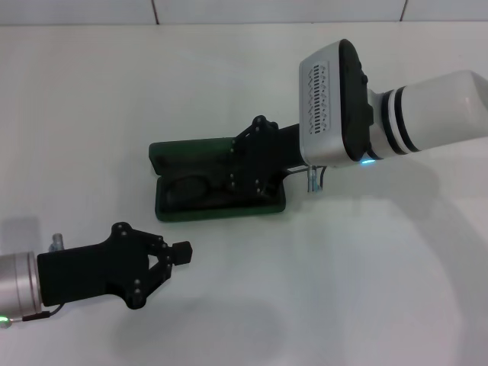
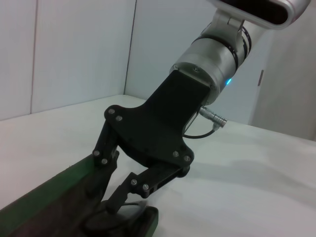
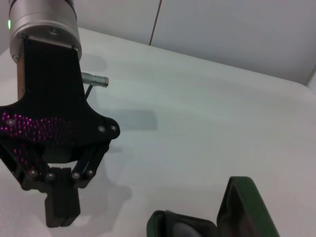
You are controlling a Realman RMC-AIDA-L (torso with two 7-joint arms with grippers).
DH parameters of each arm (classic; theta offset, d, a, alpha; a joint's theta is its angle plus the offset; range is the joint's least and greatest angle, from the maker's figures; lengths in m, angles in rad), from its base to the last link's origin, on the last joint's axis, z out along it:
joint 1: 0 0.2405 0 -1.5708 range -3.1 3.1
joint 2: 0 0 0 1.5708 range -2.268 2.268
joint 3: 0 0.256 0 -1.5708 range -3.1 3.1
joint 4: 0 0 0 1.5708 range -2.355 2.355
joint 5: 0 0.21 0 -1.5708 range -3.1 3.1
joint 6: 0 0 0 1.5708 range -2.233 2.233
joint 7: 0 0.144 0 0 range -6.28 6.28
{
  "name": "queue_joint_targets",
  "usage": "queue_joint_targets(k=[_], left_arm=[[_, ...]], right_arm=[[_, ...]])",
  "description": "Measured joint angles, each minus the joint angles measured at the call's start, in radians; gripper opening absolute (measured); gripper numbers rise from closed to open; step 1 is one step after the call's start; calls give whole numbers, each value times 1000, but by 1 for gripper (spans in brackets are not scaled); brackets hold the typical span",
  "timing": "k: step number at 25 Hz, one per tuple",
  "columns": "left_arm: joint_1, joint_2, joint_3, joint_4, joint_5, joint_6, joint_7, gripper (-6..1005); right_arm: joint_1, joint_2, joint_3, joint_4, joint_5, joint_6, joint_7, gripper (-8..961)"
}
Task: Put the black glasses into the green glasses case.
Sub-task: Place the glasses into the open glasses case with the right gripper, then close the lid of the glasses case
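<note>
Green case holds the glasses just under our right gripper's nearly shut fingers; left gripper, pinched together, waits well apart; we lift straight.

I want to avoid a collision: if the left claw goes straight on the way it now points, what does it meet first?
The left claw points across bare table, passing in front of the green glasses case. The way looks free as far as the head view shows, though depth is unclear.

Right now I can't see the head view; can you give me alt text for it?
The right gripper reaches into the open green glasses case on the white table, over the black glasses. The left gripper hangs nearer the robot, fingers shut and empty.
</note>
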Motion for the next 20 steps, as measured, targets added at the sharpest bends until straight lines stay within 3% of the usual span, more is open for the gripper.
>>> queue_joint_targets(k=[8,13,20], left_arm=[[2,-1,0,0,0,7,0,-1],[9,0,-4,0,0,8,0,-1],[-6,-9,-8,-2,-7,5,-8,-1]], right_arm=[[-21,0,2,-22,-3,-4,0,197],[-84,0,17,-86,34,-83,0,210],[-243,-3,299,-74,112,-366,-6,228]])
